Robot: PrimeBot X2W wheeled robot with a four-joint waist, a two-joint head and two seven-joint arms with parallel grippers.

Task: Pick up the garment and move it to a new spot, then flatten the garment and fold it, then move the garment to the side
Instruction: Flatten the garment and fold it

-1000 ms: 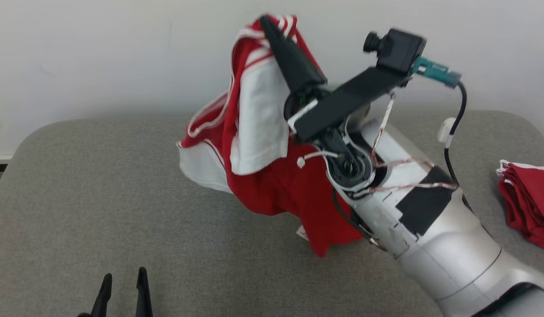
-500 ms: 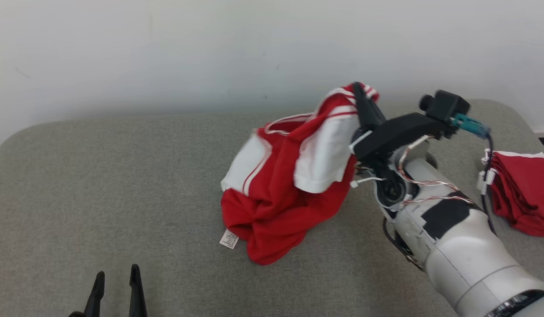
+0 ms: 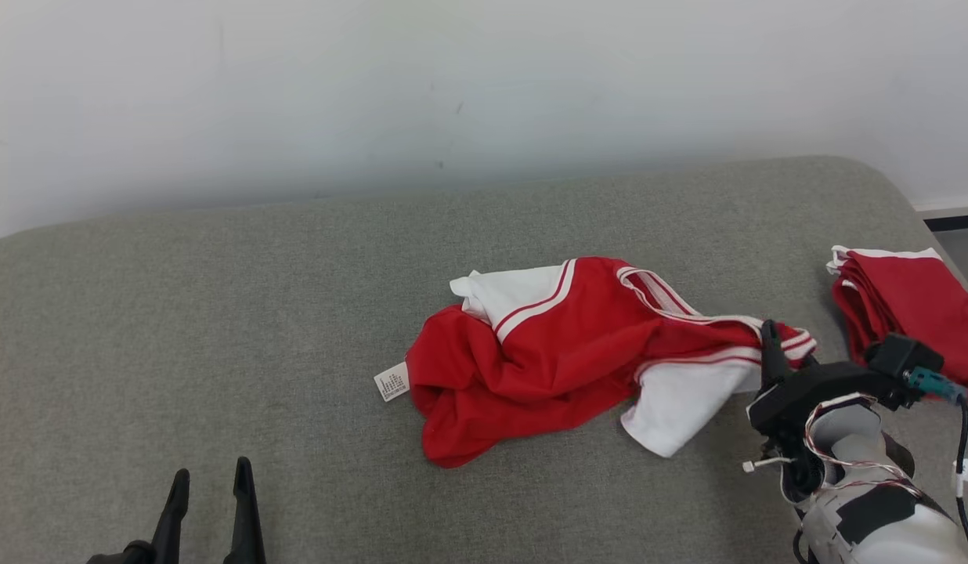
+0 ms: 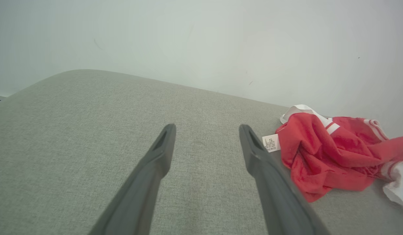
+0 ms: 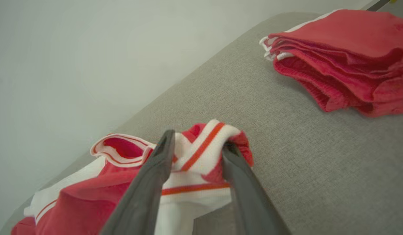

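Observation:
The garment [image 3: 562, 352], a red shirt with white sleeves and striped trim, lies crumpled on the grey padded table [image 3: 218, 313], right of centre. My right gripper [image 3: 774, 348] is low at the shirt's right end. In the right wrist view its fingers [image 5: 198, 142] stand partly apart, with the striped white-and-red edge of the garment [image 5: 90, 195] bunched between them. My left gripper [image 3: 210, 478] is open at the table's near left, well clear of the shirt. The left wrist view shows those fingers [image 4: 206, 130] wide apart over bare table, the garment [image 4: 325, 153] off to their right.
A stack of folded red cloth [image 3: 907, 305] with white trim sits at the table's right edge, also shown as folded cloth [image 5: 345, 65] beyond my right gripper. A white label [image 3: 391, 384] sticks out at the shirt's left end. A pale wall stands behind the table.
My right arm has come down and to the right, lowering the lifted garment onto the table, and its fingers have parted. The head camera has shifted. The left gripper stays open.

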